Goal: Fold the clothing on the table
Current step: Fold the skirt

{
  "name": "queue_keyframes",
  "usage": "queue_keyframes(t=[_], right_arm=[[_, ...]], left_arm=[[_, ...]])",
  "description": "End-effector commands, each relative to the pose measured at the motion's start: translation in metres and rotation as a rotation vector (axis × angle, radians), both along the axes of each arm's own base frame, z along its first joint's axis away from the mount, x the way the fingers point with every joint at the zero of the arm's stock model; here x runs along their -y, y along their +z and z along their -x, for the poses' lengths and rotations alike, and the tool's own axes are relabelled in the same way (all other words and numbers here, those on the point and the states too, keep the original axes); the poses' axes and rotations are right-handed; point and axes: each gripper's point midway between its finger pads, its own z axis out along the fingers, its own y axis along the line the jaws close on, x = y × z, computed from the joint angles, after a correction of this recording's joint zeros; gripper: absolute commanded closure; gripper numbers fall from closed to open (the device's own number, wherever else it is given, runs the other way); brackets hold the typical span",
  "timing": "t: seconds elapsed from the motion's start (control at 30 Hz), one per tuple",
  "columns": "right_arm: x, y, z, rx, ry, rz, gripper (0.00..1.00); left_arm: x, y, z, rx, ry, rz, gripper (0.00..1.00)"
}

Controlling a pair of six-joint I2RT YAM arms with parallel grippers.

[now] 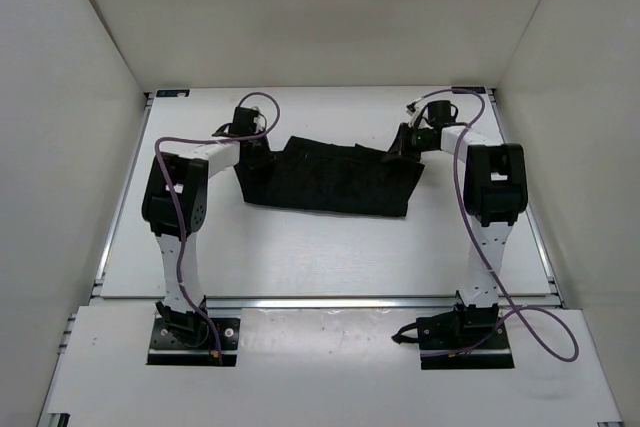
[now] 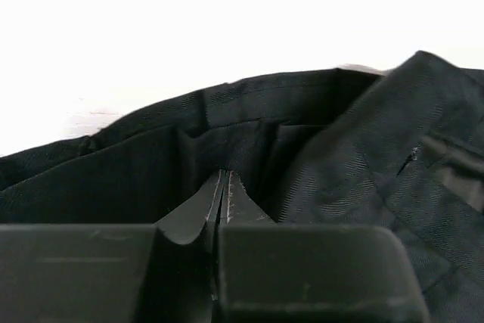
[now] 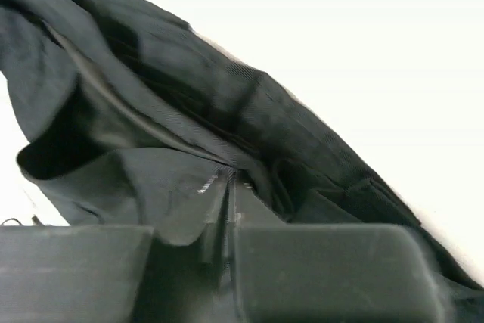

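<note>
Black pleated clothing (image 1: 330,182) at centre of white surface (image 1: 300,257), spread wide between arms. Far left corner pinched tight in left fingers (image 2: 215,200), far right corner in right fingers (image 3: 218,203). Fabric bunched at both tips.

Pinches a fold of black pleated fabric garment (image 2: 355,156) between the pressed-together tips of the black two-finger left gripper (image 2: 224,185). Bunched and creased at right, with the edge rising as a dark ridge across mid-frame. Beyond, bright white flat tabletop (image 2: 227,13), washed out by glare.
</note>
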Motion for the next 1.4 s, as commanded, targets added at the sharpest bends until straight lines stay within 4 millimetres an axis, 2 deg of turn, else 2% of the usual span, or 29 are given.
queue_keyframes(t=[0.0, 0.03, 0.07, 0.1, 0.13, 0.17, 0.2, 0.23, 0.27, 0.3, 0.33, 0.37, 0.4, 0.43, 0.5, 0.63, 0.83, 1.1, 1.23, 1.3, 1.37], right_arm=[[-0.010, 0.075, -0.023, 0.178, 0.045, -0.052, 0.91], [-0.017, 0.096, -0.025, 0.224, 0.065, -0.066, 0.77], [-0.018, 0.114, -0.025, 0.268, 0.070, -0.064, 0.57], [-0.018, 0.122, -0.023, 0.275, 0.068, -0.065, 0.47], [-0.016, 0.131, -0.021, 0.289, 0.053, -0.056, 0.32], [-0.013, 0.133, -0.016, 0.296, 0.045, -0.032, 0.29], [-0.010, 0.135, -0.010, 0.288, 0.037, -0.025, 0.26], [-0.003, 0.128, 0.000, 0.273, 0.023, 0.015, 0.23], [0.005, 0.119, 0.009, 0.252, -0.007, 0.057, 0.21], [0.016, 0.106, 0.022, 0.208, -0.037, 0.094, 0.21], [0.018, 0.108, 0.031, 0.203, -0.042, 0.107, 0.20], [0.022, 0.088, 0.047, 0.144, -0.053, 0.131, 0.18], [0.027, 0.082, 0.059, 0.132, -0.066, 0.155, 0.17], [0.029, 0.086, 0.065, 0.142, -0.076, 0.160, 0.15], [0.034, 0.061, 0.091, 0.084, -0.095, 0.195, 0.13], [0.034, 0.042, 0.114, 0.072, -0.104, 0.210, 0.09], [0.027, 0.024, 0.114, 0.022, -0.063, 0.256, 0.08], [0.032, 0.009, 0.098, 0.013, -0.045, 0.328, 0.08], [0.043, -0.003, 0.093, -0.015, -0.044, 0.363, 0.10], [0.046, -0.006, 0.087, -0.012, -0.034, 0.384, 0.11], [0.048, -0.009, 0.085, -0.030, -0.031, 0.379, 0.16]], left_arm=[[0.014, 0.053, -0.014, 0.106, -0.051, 0.019, 0.89], [0.016, 0.063, -0.014, 0.125, -0.061, 0.021, 0.86], [0.014, 0.078, -0.017, 0.150, -0.066, 0.020, 0.82], [0.018, 0.084, -0.015, 0.153, -0.088, 0.018, 0.79], [0.016, 0.093, -0.012, 0.161, -0.097, 0.003, 0.66], [0.016, 0.103, -0.011, 0.181, -0.102, -0.001, 0.44], [0.012, 0.101, -0.005, 0.174, -0.108, -0.030, 0.35], [0.003, 0.105, 0.001, 0.184, -0.096, -0.080, 0.22], [0.003, 0.113, 0.008, 0.202, -0.097, -0.105, 0.05], [-0.002, 0.113, 0.018, 0.211, -0.100, -0.156, 0.02], [-0.007, 0.106, 0.025, 0.204, -0.107, -0.201, 0.01], [-0.014, 0.105, 0.034, 0.201, -0.102, -0.222, 0.01], [-0.018, 0.107, 0.038, 0.201, -0.098, -0.216, 0.02], [-0.020, 0.093, 0.046, 0.163, -0.105, -0.201, 0.02], [-0.024, 0.083, 0.058, 0.126, -0.103, -0.164, 0.01], [-0.024, 0.062, 0.078, 0.073, -0.128, -0.152, 0.01], [-0.025, 0.031, 0.091, -0.018, -0.148, -0.193, 0.01], [-0.029, 0.018, 0.080, -0.043, -0.131, -0.189, 0.02], [-0.030, 0.012, 0.077, -0.059, -0.135, -0.205, 0.02], [-0.026, 0.011, 0.075, -0.062, -0.146, -0.210, 0.03], [-0.027, 0.007, 0.073, -0.073, -0.142, -0.211, 0.09]])
